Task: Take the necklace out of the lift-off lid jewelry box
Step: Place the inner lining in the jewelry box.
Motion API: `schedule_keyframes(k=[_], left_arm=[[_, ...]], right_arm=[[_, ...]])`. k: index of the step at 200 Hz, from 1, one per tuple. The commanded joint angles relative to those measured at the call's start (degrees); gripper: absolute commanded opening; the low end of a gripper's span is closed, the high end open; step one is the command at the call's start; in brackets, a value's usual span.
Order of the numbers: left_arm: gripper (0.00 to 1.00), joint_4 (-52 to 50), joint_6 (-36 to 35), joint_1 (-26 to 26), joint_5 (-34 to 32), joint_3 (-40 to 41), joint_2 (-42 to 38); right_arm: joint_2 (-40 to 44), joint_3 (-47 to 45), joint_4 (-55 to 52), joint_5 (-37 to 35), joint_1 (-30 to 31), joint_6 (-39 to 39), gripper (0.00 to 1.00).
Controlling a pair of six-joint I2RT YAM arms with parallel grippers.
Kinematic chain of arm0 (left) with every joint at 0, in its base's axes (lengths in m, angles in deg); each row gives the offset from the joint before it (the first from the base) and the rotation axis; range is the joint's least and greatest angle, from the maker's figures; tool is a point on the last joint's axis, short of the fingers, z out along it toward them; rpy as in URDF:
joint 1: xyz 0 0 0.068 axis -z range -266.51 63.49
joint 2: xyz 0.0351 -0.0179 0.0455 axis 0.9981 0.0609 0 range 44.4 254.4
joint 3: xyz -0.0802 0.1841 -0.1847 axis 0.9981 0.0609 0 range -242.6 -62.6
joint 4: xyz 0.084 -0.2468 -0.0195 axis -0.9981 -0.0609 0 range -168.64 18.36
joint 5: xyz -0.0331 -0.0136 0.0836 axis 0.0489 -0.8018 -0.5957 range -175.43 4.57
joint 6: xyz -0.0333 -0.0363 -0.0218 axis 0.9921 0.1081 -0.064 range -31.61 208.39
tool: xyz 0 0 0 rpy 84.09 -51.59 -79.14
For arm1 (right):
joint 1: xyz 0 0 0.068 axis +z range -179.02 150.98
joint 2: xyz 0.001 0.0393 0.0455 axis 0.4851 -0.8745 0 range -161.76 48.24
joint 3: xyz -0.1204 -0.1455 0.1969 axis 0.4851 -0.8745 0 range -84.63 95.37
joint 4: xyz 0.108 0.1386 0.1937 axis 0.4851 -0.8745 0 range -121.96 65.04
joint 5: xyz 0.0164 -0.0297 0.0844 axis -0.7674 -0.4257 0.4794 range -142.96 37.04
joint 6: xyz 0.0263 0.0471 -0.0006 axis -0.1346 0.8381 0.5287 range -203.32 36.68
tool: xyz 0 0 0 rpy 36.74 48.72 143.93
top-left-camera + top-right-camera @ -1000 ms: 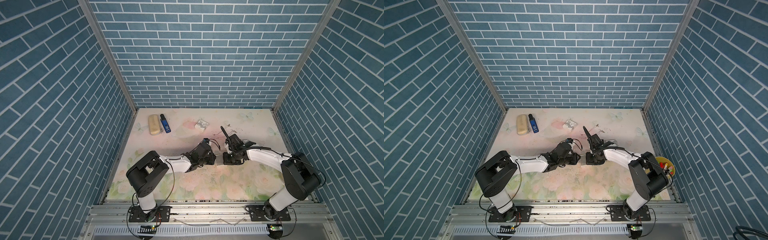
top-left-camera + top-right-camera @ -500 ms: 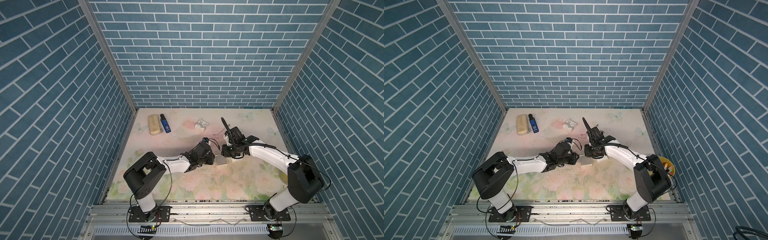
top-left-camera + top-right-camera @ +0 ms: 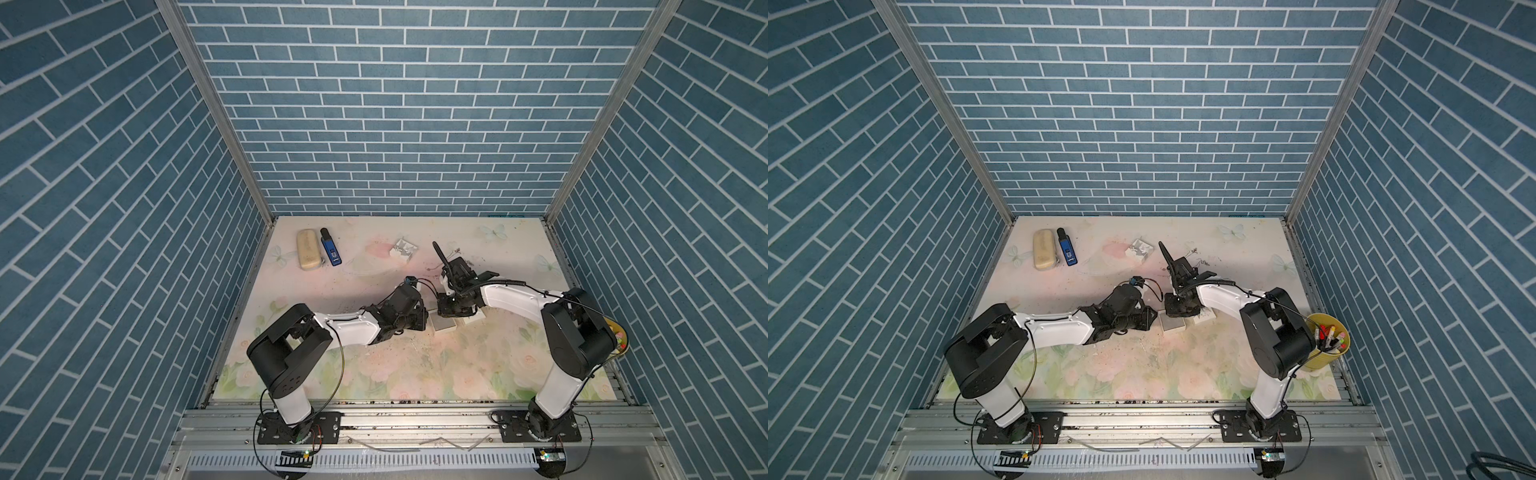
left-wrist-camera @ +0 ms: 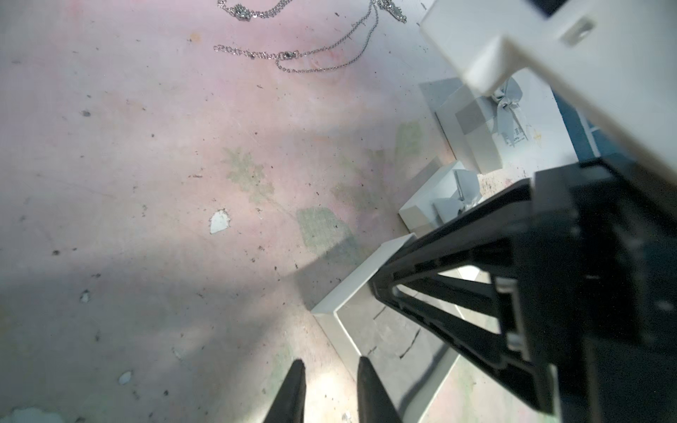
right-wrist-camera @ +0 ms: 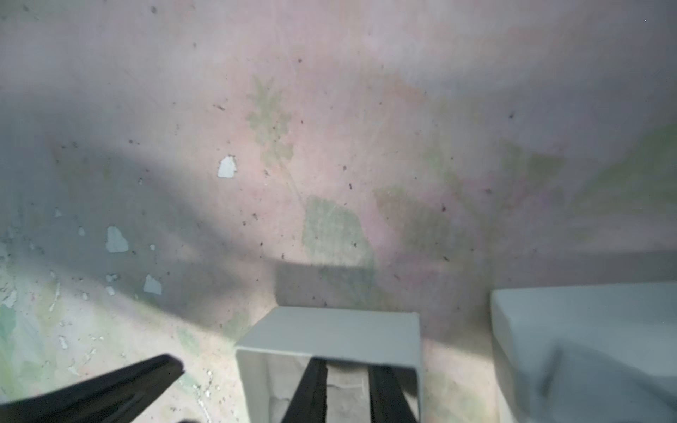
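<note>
Grey pad now shows inside the open jewelry box [image 3: 444,323] in both top views, where a second ago the right gripper [image 3: 449,308] sat low over it and hid most of it. Since then that wrist has drawn back a little toward the far side of the floral mat [image 3: 374,374]. The box has kept its place, and the left gripper [image 3: 422,321] has stayed just beside its corner.

In the right wrist view the two right fingers [image 5: 311,388] reach into the box side by side with a narrow gap between them. We see only the pad through that gap, and the tips are hidden behind the rim. We read that gripper as loosened, holding nothing we can make out. The left fingers [image 4: 293,392] likewise stand a little apart with bare mat between them, gripping nothing. Whether one brushes the box wall [image 4: 329,322] we cannot tell.

The lid [image 4: 421,210], with its grey bow, lies off just beside the box, so that step is done. We cannot find the necklace in the box: thin dark marks on the pad may be slits or chain. Silver chains [image 4: 286,55] lie loose on the mat, well apart from the box, and we cannot say whether either is ours. We judge that the lift has not succeeded yet and a fresh pinch is needed.
</note>
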Motion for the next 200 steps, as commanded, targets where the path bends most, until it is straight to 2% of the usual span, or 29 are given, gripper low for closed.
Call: schedule_keyframes(k=[1, 35, 81, 113, 121, 131, 140, 169, 200], left_arm=[[0.27, -0.5, -0.6, -0.3, -0.8, 0.9, -1.3], [0.27, -0.7, -0.8, -0.4, -1.4, 1.5, -2.1], [0.29, -2.6, -1.6, -0.6, -2.7, 1.3, -3.2], [0.34, -3.5, -2.1, -0.6, -3.1, 1.4, -3.0], [0.35, -3.6, -2.1, -0.6, -2.9, 1.4, -2.7], [0.36, -3.6, -2.1, -0.5, -2.2, 1.4, -2.2], [0.37, -3.5, -2.2, -0.2, -1.4, 1.1, -1.7], [0.37, -7.4, -6.6, 2.4, -3.4, -2.0, -1.1], [0.39, -11.1, -10.6, 5.8, -5.7, -7.8, 0.3]], right_arm=[[-1.0, -1.4, 2.4, 0.8, -0.2, -0.2, 0.22], [1.3, -1.9, 2.4, -0.2, -0.3, 0.2, 0.22], [10.6, 0.3, -3.1, -3.4, -0.3, -1.8, 0.26], [13.3, 1.9, -8.7, -0.6, -3.9, -4.2, 0.39], [13.5, 1.5, -9.6, 0.6, -5.6, -5.0, 0.45], [13.8, 0.4, -10.7, 1.8, -7.6, -6.5, 0.6], [13.5, -0.4, -11.7, 2.3, -9.3, -8.5, 0.65], [13.3, -2.2, -14.1, -0.8, -11.0, -14.2, 0.72], [12.3, -2.4, -13.8, -2.1, -11.4, -16.1, 0.76]])
